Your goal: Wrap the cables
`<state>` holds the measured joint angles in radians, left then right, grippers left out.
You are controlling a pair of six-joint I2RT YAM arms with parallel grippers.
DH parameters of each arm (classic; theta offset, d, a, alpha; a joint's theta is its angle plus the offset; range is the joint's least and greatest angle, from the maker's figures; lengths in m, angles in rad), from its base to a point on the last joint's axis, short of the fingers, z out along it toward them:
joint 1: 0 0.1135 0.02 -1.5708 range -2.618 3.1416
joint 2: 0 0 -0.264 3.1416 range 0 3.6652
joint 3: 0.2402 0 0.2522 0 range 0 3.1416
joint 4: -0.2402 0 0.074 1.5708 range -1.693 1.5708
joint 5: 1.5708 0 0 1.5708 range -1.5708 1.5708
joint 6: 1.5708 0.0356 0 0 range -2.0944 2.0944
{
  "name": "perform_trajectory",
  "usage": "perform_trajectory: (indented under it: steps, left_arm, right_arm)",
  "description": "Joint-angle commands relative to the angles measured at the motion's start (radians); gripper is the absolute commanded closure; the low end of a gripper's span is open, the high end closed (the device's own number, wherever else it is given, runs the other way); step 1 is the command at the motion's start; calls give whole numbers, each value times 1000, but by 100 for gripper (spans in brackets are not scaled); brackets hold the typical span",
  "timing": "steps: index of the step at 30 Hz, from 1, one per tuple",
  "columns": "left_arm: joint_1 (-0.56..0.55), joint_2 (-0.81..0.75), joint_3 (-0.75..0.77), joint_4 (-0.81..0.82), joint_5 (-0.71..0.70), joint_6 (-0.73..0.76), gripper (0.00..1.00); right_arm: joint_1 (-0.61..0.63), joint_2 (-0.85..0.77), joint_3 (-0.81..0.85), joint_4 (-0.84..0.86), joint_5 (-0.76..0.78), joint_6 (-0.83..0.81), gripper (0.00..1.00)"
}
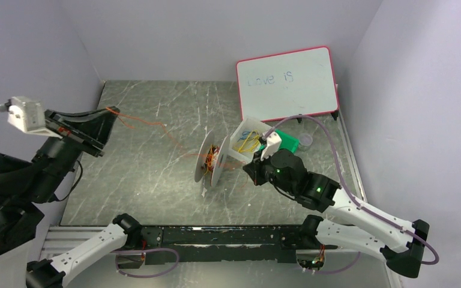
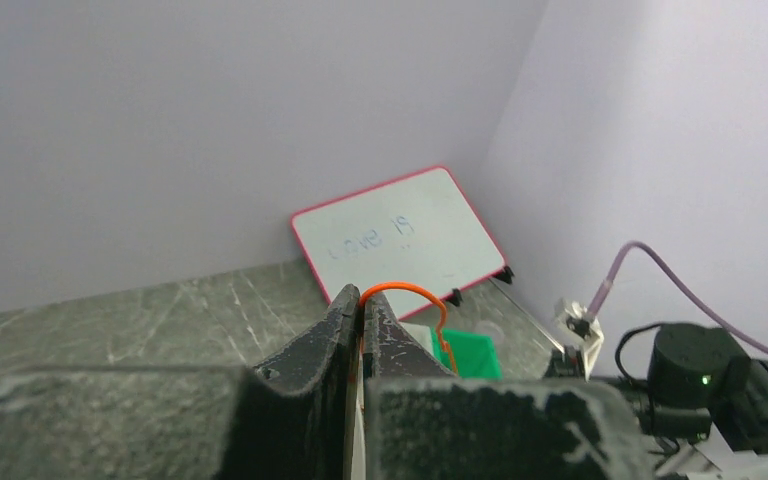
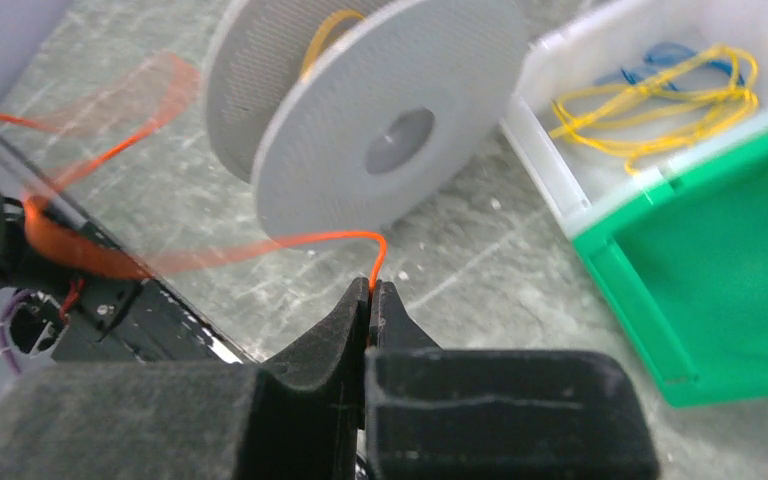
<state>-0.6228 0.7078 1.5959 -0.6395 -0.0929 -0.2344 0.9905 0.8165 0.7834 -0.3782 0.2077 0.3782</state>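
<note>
The table (image 1: 156,180) is dark, stone-patterned, scuffed with pale scratches, faintly shiny. The spool (image 3: 390,130) is matt white plastic with a fine grain; the green bin (image 3: 730,260) is smooth, glossy plastic. The right gripper (image 3: 371,292) is rough, matt black; the cables (image 3: 330,238) smooth-coated.

Right wrist view: left of the spool (image 3: 380,130) I see the cable (image 3: 335,237) only as a blurred orange smear, so I cannot read its course there. The right edge cuts off the green bin (image 3: 720,230).
Left wrist view: the cable vanishes between the jaws of the left gripper (image 2: 361,315).
Top view: the windings are too small to count.
</note>
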Motion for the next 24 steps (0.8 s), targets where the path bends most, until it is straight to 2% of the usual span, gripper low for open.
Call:
perform_trajectory:
  steps: [1, 6, 13, 24]
  left_arm:
    - [3, -23, 35, -25, -134, 46, 93]
    - [4, -42, 67, -28, -204, 66, 93]
    - [4, -73, 155, -44, -281, 93, 93]
    - [3, -85, 164, -83, -291, 76, 93]
  right_arm:
    - [4, -26, -40, -107, 154, 129, 100]
    - [5, -26, -80, -255, 310, 356, 100]
    - [5, 3, -168, -405, 422, 721, 100]
    - [5, 98, -279, -537, 469, 1070, 100]
